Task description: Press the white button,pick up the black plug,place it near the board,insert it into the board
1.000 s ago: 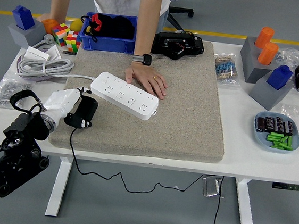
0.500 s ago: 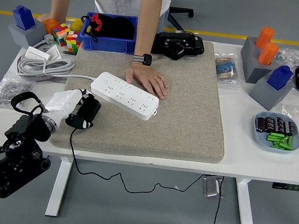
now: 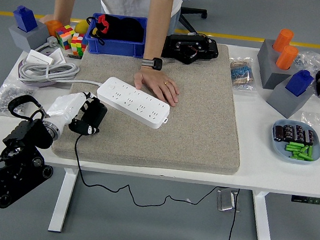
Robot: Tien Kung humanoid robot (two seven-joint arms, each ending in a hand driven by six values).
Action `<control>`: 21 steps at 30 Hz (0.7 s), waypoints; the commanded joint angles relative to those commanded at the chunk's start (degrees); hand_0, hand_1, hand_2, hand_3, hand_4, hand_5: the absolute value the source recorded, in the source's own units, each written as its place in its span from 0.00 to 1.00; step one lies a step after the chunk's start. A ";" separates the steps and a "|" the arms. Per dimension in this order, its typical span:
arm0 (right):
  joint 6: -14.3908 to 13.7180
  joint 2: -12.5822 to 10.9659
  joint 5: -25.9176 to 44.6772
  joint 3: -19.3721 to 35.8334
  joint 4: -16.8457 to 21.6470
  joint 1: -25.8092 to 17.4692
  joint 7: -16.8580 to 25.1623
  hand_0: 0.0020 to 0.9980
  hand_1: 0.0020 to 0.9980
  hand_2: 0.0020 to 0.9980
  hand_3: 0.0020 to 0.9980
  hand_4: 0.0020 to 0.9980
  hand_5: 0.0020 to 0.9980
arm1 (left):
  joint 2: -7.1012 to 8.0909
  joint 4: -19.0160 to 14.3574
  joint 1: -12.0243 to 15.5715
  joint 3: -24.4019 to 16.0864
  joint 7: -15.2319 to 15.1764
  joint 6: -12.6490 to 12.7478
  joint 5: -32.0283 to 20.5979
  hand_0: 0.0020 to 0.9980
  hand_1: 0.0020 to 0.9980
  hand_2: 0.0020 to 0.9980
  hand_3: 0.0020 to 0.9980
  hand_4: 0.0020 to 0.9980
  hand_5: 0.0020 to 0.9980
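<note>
Left hand (image 3: 72, 111), white-covered, reaches in from the lower left over the grey mat's (image 3: 205, 125) left edge. Its fingers are wrapped round the black plug (image 3: 90, 116), which is tilted and sits just off the near-left end of the white power strip (image 3: 133, 102). Plug and strip look close but apart; no contact visible. The plug's black cord (image 3: 118, 191) drops over the mat's front edge and trails below the tabletop (image 3: 280, 173).

Right arm not visible anywhere.

Power strip lies diagonally on the mat, left end farther back, right end nearer. A person's hand (image 3: 159, 87), watch on the wrist, rests flat against the strip's far-right part, fingers touching it. The person stands at the far side, the other arm down by the coloured cubes (image 3: 70, 39).

Around: white coiled cable with adapter (image 3: 45, 68) left of the mat, just behind the robot's hand. Blue bin (image 3: 116, 35) at the far-left edge of the mat, black device (image 3: 189, 47) beside it. Clear bag of small parts (image 3: 5, 95) at the far left. On the right, well apart: grey stands with orange and blue pieces (image 3: 283, 67), and a blue dish (image 3: 295, 141) of black and green parts.
</note>
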 joint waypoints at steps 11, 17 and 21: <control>-0.10 0.09 0.25 0.02 -0.04 0.00 0.19 0.77 0.64 0.64 0.61 0.66 0.42 | 0.15 -0.76 -0.06 -0.34 0.23 -1.11 -1.64 0.26 0.35 0.39 0.54 0.50 0.08; -0.19 0.03 0.33 -0.01 -0.06 0.03 0.33 0.76 0.64 0.64 0.61 0.66 0.42 | 0.46 -1.23 -0.57 -0.75 -0.19 -1.65 -3.36 0.26 0.30 0.35 0.53 0.48 0.05; -0.22 0.10 0.39 0.10 -0.06 0.09 0.39 0.76 0.64 0.64 0.61 0.66 0.42 | 0.64 -1.22 -1.04 -0.70 -0.23 -2.01 -4.03 0.26 0.30 0.35 0.53 0.48 0.05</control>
